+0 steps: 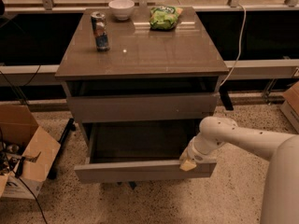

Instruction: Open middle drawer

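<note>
A grey-brown drawer cabinet [140, 55] stands in the middle of the camera view. Its middle drawer [145, 171] is pulled well out and shows a dark, empty inside. The drawer above it [142, 107] has its front nearly flush with the cabinet. My white arm comes in from the lower right. My gripper [188, 164] is at the top edge of the open drawer's front, near its right end.
On the cabinet top stand a can [100, 30], a white bowl [121, 8] and a green chip bag [165, 17]. An open cardboard box [23, 148] sits on the speckled floor at the left. A white cable [240, 36] hangs at the right.
</note>
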Robot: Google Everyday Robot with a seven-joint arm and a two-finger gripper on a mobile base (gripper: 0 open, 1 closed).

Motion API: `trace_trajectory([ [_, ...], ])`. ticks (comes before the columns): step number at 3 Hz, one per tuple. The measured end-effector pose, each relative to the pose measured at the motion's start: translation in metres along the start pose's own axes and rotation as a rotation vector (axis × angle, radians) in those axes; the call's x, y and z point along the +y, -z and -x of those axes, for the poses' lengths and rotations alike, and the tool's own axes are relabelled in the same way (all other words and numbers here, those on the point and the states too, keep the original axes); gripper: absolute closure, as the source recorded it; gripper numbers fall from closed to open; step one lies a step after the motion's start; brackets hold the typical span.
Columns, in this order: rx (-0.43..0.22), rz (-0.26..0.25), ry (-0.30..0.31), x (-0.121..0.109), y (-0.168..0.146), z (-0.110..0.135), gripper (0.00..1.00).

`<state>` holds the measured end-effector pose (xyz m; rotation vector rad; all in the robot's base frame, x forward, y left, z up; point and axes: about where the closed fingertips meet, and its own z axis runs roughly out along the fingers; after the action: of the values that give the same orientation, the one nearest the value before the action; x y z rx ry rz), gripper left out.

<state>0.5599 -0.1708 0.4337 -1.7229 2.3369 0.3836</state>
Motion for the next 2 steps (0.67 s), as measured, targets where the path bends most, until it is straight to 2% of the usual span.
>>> trace_trajectory([
  [1,0.005,0.003,0.005,0.0015,0.0013,0.0016,0.20],
  [2,0.005,0.003,0.005,0.0015,0.0013,0.0016,0.00],
])
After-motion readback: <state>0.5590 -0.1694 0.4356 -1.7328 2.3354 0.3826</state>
